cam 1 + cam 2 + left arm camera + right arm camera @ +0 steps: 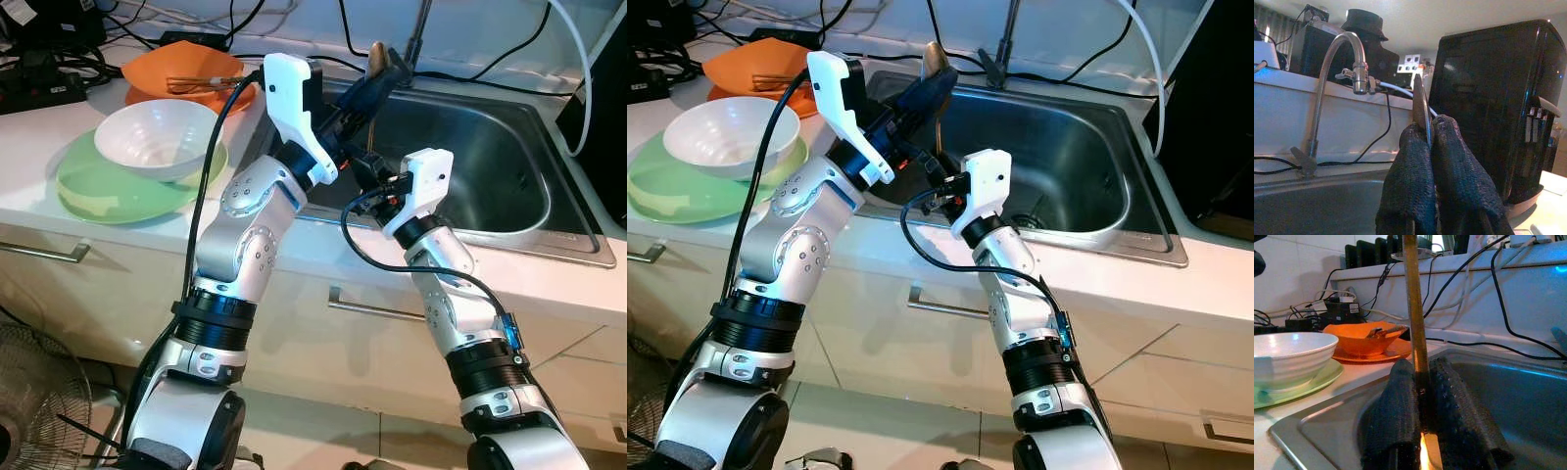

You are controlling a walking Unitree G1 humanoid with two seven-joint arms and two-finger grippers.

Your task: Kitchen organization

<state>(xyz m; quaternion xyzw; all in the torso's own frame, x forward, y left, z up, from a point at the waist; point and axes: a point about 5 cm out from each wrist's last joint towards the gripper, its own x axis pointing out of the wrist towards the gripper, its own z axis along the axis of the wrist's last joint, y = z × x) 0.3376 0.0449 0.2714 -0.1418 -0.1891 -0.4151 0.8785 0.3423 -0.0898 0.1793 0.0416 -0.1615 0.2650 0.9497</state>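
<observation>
Spoon [378, 59] of brass colour stands upright over the steel sink [509, 211], pinched by both grippers at once. From the head camera, the left gripper [370, 93] reaches across from the counter side and its black fingers are pressed together on the spoon's bowl. The right gripper [364, 168] sits lower, close under the left one, clamped on the handle. Off to the left gripper's outer side, on the white counter [29, 147], a white bowl [157, 137] rests on a green plate [118, 191]. Behind them an orange bowl [186, 78] sits on an orange plate.

Left wrist camera: two black fingers [1410, 186] squeezed on the thin edge of the spoon, which rises above the fingertips. Beyond the fingers stand a curved metal tap [1334, 63] and a tall black appliance [1493, 107].

Right wrist camera: black fingers [1396, 416] closed on the spoon's long handle [1415, 323], which runs straight up past the fingertips. Beyond them lie the sink basin, the white bowl on the green plate, and the orange bowl with a utensil in it.
</observation>
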